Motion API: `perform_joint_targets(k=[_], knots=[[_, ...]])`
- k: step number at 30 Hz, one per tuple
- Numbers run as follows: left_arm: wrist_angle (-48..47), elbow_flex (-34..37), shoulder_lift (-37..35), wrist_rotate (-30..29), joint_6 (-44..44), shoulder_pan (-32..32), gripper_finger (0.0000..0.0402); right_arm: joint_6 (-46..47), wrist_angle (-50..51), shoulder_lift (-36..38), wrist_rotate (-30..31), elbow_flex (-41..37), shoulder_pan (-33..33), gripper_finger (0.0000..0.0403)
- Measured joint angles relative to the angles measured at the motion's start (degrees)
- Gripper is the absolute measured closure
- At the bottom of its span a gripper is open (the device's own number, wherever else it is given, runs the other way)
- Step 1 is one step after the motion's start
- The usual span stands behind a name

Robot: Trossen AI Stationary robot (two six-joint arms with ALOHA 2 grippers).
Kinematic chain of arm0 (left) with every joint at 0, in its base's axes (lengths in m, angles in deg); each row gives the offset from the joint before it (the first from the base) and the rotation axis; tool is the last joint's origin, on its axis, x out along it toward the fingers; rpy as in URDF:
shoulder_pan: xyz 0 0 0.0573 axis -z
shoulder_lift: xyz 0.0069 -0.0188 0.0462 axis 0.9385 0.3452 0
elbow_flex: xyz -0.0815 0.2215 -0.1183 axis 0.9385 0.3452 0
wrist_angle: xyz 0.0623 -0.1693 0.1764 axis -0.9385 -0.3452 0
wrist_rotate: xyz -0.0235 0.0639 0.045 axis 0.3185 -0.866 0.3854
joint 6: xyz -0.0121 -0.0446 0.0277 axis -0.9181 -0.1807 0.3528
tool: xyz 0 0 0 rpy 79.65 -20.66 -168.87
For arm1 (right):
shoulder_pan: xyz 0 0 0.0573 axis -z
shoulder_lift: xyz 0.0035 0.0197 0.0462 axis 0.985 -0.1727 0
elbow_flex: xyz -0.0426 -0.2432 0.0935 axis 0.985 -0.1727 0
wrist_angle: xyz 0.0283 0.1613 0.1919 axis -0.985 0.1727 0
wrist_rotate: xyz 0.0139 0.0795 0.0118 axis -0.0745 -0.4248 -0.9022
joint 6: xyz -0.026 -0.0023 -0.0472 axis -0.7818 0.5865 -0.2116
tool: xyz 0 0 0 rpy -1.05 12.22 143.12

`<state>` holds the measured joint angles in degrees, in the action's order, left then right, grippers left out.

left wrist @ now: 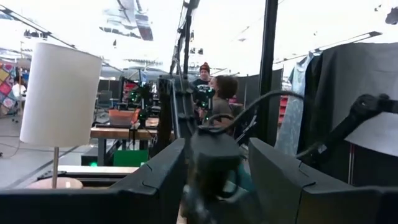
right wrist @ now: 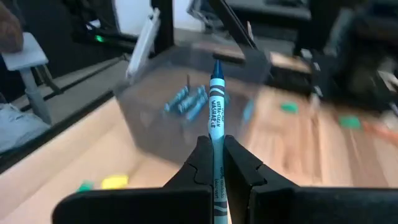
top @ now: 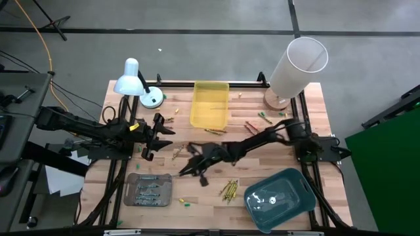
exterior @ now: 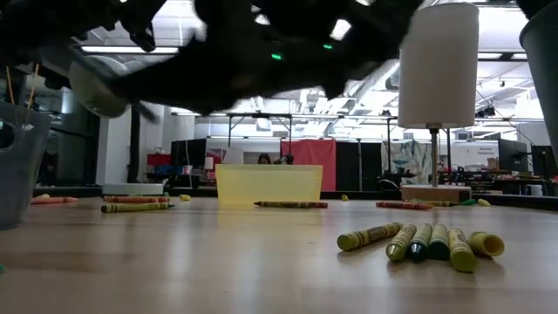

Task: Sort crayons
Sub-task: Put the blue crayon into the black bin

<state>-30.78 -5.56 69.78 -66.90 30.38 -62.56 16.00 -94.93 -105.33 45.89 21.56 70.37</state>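
Note:
My right gripper is shut on a blue crayon, reaching over the table's middle just short of the grey tray. That tray holds several blue crayons. My left gripper hovers open at the left, well above the table, with nothing between its fingers. Several yellow-olive and green crayons lie side by side on the wood near the front. Red-orange crayons lie farther back on the right. My right gripper pinches the blue crayon's rear half between its two fingers. The crayon lies along the fingers, and its pointed front half sticks out past the fingertips toward the grey tray. The fingers come from the table's right, slanting slightly down. The crayon is lifted clear of the table.
A yellow tray stands at the far middle, and a teal tray at the near right. A desk lamp and a white cylinder lamp stand at the back. Stray crayons and green bits dot the wood.

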Motion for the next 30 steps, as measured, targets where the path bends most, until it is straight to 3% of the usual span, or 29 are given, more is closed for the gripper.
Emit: perform_joint_targets(k=[6,14,22,30], knots=[[-0.87,0.0,0.0,0.0,0.35,0.0,0.0241,-2.85,-0.21,-7.54,-5.98,15.27,-2.7,0.0403],[-1.27,0.0,0.0,0.02,-0.09,0.0,0.0241,-4.71,3.34,-17.27,-4.34,29.5,-5.51,0.0403],[-1.29,0.0,0.0,0.02,-0.07,0.0,0.0241,-1.29,4.79,-19.55,3.73,31.85,-5.08,0.0403],[-1.29,0.0,0.0,0.02,-0.04,0.0,0.0241,0.15,6.4,-19.55,4.29,31.81,-4.94,0.0402]])
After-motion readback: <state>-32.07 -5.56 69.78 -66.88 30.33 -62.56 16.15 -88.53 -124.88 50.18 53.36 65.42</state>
